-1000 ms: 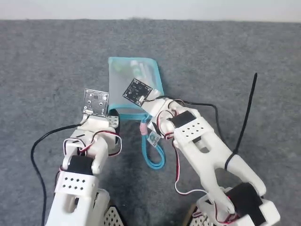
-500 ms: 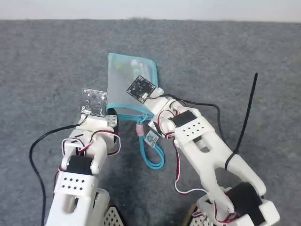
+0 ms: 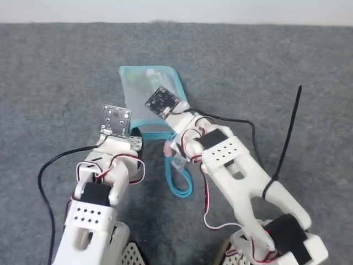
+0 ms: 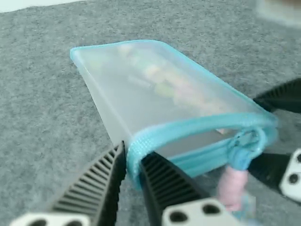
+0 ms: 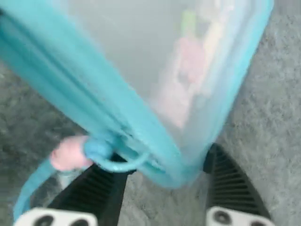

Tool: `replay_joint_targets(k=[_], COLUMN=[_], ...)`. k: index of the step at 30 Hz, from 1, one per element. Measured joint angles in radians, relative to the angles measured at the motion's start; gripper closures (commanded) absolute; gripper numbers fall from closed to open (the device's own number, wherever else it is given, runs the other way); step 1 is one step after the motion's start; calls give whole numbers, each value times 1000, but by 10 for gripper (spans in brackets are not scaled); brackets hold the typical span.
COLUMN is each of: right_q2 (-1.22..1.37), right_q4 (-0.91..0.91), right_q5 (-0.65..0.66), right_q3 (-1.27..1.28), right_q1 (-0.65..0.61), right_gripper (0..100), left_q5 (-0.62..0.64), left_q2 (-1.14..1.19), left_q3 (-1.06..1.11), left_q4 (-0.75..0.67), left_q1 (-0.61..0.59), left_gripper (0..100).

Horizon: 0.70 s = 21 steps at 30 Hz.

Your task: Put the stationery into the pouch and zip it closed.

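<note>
The translucent pouch (image 3: pixel 144 91) with teal trim lies on the grey mat, stationery (image 3: pixel 151 76) showing through it. My left gripper (image 3: pixel 139 134) is shut on the teal zipper edge at one corner of the pouch (image 4: pixel 150 99), with its fingers (image 4: pixel 106 181) pinching the trim. My right gripper (image 3: pixel 175 127) stands open around the other end of the zipper side; that corner of the pouch (image 5: pixel 155 70) sits between its fingers (image 5: pixel 221 183), with a gap on one side. The zipper pull (image 4: pixel 245 141) hangs there with a pink charm (image 3: pixel 167 148) and a teal loop strap (image 3: pixel 180 179).
A black cable (image 3: pixel 289 130) runs across the mat to the right of my right arm. A pale wall strip (image 3: pixel 176 11) borders the mat at the back. Bare grey mat (image 3: pixel 60 72) lies left of and behind the pouch.
The pouch has swung a little to the left, its far corner shifting leftward. Both wrists moved slightly with it, and the charm and strap shifted a little.
</note>
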Motion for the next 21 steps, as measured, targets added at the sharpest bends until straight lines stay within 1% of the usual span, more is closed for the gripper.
replay_joint_targets(k=[4, 6, 7, 11, 16, 21], right_q2=[5, 5, 5, 5, 5, 5], right_q4=[-9, -9, -9, -15, -15, -2], right_q5=[21, 25, 26, 21, -25, -25], right_q3=[-2, -2, -2, -2, -2, -11], right_q1=[-3, -3, -2, 9, 46, 60], right_gripper=[998, 980, 998, 993, 993, 993], left_q5=[0, 0, 0, 0, 0, 0], left_q2=[0, 0, -2, -8, -3, -2], left_q3=[0, 0, -2, -2, -2, -2], left_q4=[0, 0, 0, 0, 0, 0], left_q1=[0, 0, 0, 0, 3, 11], left_gripper=[988, 988, 988, 988, 988, 988])
